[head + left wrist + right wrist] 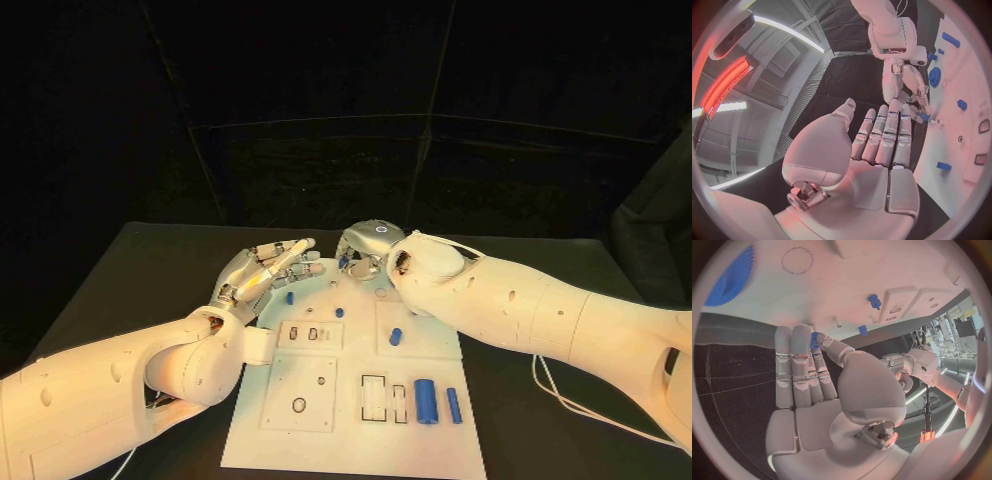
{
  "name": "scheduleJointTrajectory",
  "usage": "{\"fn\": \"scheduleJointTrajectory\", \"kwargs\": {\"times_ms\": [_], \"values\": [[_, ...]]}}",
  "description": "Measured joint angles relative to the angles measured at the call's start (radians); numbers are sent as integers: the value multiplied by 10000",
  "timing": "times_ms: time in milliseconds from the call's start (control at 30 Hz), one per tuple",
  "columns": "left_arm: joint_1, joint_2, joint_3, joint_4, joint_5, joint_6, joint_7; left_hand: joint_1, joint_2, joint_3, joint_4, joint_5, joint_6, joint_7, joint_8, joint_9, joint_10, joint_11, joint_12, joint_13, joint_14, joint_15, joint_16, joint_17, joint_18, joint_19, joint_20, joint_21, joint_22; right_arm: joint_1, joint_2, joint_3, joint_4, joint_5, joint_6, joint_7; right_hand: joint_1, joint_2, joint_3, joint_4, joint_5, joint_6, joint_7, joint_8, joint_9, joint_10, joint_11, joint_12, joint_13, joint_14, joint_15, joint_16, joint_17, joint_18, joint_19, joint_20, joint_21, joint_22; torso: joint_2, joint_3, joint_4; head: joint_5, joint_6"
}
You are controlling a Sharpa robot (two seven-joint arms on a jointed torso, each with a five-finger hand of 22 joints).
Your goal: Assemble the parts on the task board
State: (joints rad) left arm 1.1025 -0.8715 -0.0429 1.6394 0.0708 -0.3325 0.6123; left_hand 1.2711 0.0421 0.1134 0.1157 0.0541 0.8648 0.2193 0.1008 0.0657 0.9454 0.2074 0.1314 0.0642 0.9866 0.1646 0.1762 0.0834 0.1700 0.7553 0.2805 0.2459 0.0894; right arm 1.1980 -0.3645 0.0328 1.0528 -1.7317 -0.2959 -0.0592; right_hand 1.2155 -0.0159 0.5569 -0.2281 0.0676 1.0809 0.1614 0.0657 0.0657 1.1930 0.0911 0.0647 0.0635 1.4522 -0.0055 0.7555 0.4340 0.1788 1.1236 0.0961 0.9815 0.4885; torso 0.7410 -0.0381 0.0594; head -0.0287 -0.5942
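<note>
The white task board [346, 440] lies in the middle of the black table. My right hand [368, 250] hovers at the board's far edge and pinches a small blue part [814, 340] between thumb and fingers; the same part [924, 116] shows at its fingertips in the left wrist view. My left hand [267, 270] is just left of it, above the board's far left corner, fingers straight and apart from the thumb, holding nothing. Small blue pegs [289, 297] [339, 312] stand on the board beneath the hands. A blue gear [729, 277] lies flat on the board.
Two longer blue parts [426, 400] [453, 405] lie at the board's near right beside rectangular slots [374, 397]. Another blue piece [394, 337] sits mid-board by my right forearm. A loose white cable [577, 405] lies on the table at the right.
</note>
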Motion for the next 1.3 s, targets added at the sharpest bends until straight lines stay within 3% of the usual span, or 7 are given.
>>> {"fn": "scheduleJointTrajectory", "kwargs": {"times_ms": [400,600,800,900,967,1133,1300], "values": [[1,10,0,-13,9,1,-9,0,0,0,0,0,0,0,0,0,0,0,0,0,0,0,0,-9,0,0,0,0,-9,12,221,0,-223,-4,245,-61,-40,-39,-9,99,-37,-66,2,-1,0,-45,0,0,0,-2,2,16,10,-1,-19,-19,42,10,13,-3,0,12,-44],[2,21,0,-32,11,3,-13,0,0,0,0,0,0,0,0,0,0,0,0,0,0,0,1,-9,-1,0,0,0,-8,5,285,-1,-296,-5,339,-76,-35,-200,9,179,-36,-221,58,2,12,-199,56,0,-5,-36,36,49,20,-1,-72,34,78,20,26,-7,0,29,-59],[3,24,0,-56,13,7,-18,0,0,0,0,0,0,0,0,1,0,0,0,1,0,0,1,-8,0,0,0,0,-8,4,324,-3,-353,-7,403,-87,-119,-652,-209,397,-33,-870,181,4,-26,-1073,187,-39,-14,-297,190,36,-22,1,-258,143,73,-12,31,-7,-1,46,-65],[3,24,0,-65,14,9,-21,0,0,0,0,0,0,0,0,1,0,0,0,1,0,0,1,-8,0,0,0,0,-8,3,318,-3,-361,-7,401,-94,-17,-922,-814,512,11,-1785,310,4,-22,-2148,337,12,-6,-526,340,-214,-173,1,-502,290,-219,-192,32,-7,-5,52,-66],[3,23,0,-70,14,11,-22,0,0,0,0,0,0,0,0,1,0,0,0,1,0,0,1,-8,0,0,0,0,-7,3,280,-4,-335,-7,386,-97,57,-996,-1139,571,22,-2018,339,4,-6,-2461,386,37,3,-557,373,-275,-230,2,-534,322,-318,-266,32,-7,-10,53,-66],[6,10,0,-87,16,20,-29,0,0,0,0,0,0,0,0,1,0,0,1,1,0,0,2,-7,0,0,0,-22,-15,2,-132,-4,129,-6,212,-114,312,-845,-1634,752,175,-1922,314,4,28,-2501,365,274,40,-511,327,-275,-280,1,-500,320,-341,-365,33,-1,-25,56,-53],[6,-3,0,-97,17,36,-40,0,0,0,0,0,0,0,0,1,0,0,1,1,0,0,6,-7,-2,0,0,-52,-20,0,-1239,-4,1206,197,-190,-146,358,-796,-1803,970,759,-1383,223,122,83,-1137,168,1027,224,46,171,241,15,1,-95,171,-116,-297,33,6,-35,-119,-27]]}}
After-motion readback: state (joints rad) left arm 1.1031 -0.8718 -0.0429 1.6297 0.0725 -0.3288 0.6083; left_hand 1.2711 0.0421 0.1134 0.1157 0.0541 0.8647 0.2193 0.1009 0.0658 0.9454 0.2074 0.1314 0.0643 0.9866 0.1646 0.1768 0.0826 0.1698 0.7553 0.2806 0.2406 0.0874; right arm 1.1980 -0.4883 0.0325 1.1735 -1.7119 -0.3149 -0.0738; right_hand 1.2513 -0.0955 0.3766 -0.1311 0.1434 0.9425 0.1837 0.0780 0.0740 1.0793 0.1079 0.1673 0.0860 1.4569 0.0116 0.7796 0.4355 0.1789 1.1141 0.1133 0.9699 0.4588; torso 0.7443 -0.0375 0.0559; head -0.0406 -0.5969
